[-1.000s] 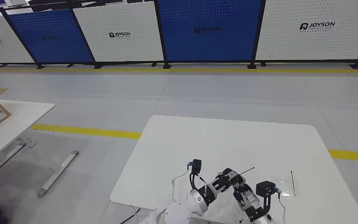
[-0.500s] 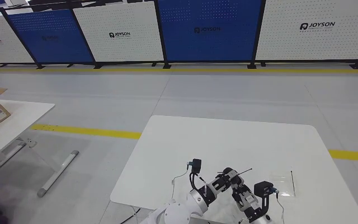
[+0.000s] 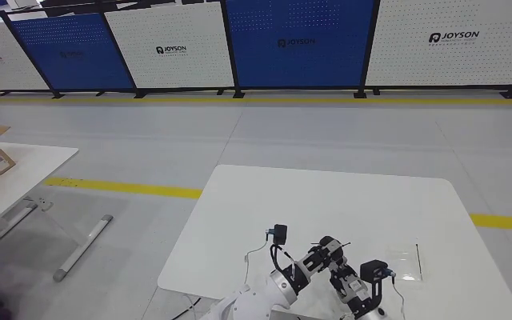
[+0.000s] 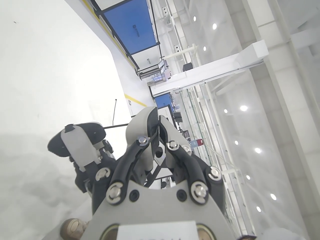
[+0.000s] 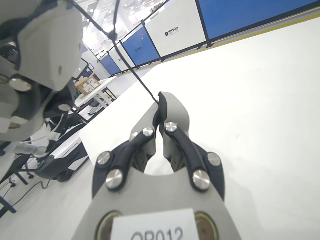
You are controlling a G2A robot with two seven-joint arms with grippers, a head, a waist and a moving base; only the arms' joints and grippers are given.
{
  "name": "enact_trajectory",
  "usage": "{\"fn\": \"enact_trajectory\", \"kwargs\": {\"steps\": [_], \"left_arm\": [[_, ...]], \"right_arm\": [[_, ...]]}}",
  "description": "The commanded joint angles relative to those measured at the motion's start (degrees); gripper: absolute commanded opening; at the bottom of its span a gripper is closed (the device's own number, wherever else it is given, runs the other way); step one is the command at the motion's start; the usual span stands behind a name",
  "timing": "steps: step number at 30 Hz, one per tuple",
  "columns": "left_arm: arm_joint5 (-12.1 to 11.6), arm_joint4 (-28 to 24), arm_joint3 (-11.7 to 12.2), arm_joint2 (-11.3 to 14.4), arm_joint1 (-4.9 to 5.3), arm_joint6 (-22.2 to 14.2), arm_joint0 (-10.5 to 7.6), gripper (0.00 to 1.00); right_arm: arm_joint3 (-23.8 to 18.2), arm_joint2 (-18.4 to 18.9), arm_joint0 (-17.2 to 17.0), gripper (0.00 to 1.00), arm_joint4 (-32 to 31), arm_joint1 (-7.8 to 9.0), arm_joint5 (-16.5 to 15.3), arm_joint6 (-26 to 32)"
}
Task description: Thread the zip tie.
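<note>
Factory hall with a grey floor. Row of blue and white panels [image 3: 300,40] along the far side, and a yellow floor line [image 3: 120,188] crosses the floor behind the work surface. Big white table [image 3: 320,200] in the middle. Second white table [image 3: 32,160] off to the left with cardboard boxes [image 5: 87,84] on it. Both arms sit at the near edge of the big table, close together, grippers raised off the surface and nearly meeting.

Left gripper [image 4: 158,119]: jaws pressed together, pinching a thin black end of the zip tie [image 5: 130,66]. Right gripper [image 5: 159,102]: jaws closed too, clamped on the wider strap end of a second tie. Both ties hang in the air between the two grippers, above the near part of the table. From the right gripper the strap runs up to a small black block partway along, then on to a second small block at its free tip. A thinner black strand goes from the middle block across to the left gripper. Cannot tell if that strand passes through the block or just crosses it.

Clear bag [image 3: 402,264] lies flat on the table, right of the grippers and close to the near edge. Spare tie [image 3: 418,258] lies straight along the bag's right edge, pointing near to far, apart from both grippers.
</note>
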Motion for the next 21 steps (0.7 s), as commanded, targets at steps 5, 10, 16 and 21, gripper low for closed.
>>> {"fn": "enact_trajectory", "kwargs": {"steps": [5,10,16,21], "left_arm": [[-0.2,0.3,-0.5,-0.1,0.05,-0.1,0.27,0.00],[-0.3,0.5,-0.9,0.0,0.08,-0.1,0.44,0.00],[-0.4,1.3,-1.8,0.1,0.15,0.0,0.93,0.00],[-0.7,1.7,-2.0,0.1,0.20,0.1,1.20,0.00]], "right_arm": [[0.0,-0.1,0.2,0.00,-0.1,0.02,0.0,0.1],[0.0,-0.2,0.3,0.00,-0.2,0.04,0.2,0.1],[0.3,-0.3,0.5,0.00,0.0,0.06,0.1,0.2],[0.4,-0.3,0.6,0.00,0.1,0.08,0.1,0.1]]}}
